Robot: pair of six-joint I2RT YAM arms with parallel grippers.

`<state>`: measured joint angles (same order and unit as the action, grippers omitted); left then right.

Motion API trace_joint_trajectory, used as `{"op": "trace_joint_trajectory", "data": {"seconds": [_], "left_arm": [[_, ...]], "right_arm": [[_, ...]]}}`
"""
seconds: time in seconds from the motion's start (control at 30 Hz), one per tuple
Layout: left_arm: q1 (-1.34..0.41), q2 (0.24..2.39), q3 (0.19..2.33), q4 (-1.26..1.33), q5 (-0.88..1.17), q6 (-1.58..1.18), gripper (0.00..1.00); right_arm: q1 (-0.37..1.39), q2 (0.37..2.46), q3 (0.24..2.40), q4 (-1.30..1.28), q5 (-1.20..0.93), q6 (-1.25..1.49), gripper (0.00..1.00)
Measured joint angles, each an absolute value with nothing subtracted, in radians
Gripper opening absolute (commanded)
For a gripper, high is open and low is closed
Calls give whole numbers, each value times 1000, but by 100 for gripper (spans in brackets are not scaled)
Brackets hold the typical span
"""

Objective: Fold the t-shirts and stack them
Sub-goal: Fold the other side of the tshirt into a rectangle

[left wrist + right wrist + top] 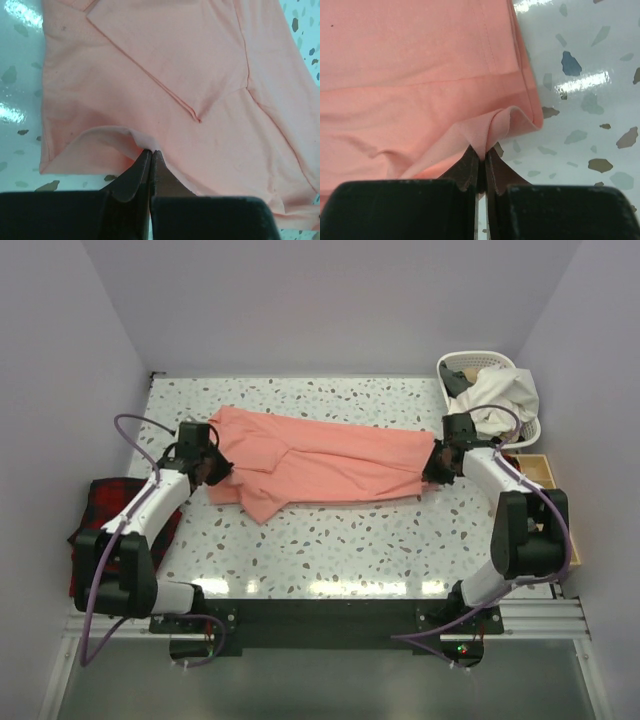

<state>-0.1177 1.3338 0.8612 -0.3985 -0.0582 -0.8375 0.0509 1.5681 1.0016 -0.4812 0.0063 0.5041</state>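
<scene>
A salmon-pink t-shirt (320, 460) lies stretched across the middle of the speckled table, folded lengthwise. My left gripper (212, 468) is shut on the t-shirt's left edge; in the left wrist view the black fingertips (150, 154) pinch a raised fold of pink cloth (165, 70). My right gripper (436, 462) is shut on the t-shirt's right edge; in the right wrist view its tips (481, 156) pinch a small peak of the hem (420, 65) beside the bare table.
A white laundry basket (490, 365) with pale cloth stands at the back right. A wooden tray (545, 475) sits off the right edge. A red-and-black plaid cloth (100, 502) lies at the table's left edge.
</scene>
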Motion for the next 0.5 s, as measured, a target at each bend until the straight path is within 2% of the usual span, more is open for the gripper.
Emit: {"op": "trace_joint_trajectory", "data": {"seconds": [0.5], "left_arm": [[-13, 1597, 984, -259, 88, -818, 0]], "right_arm": [[16, 1821, 1169, -487, 5, 479, 0]]}}
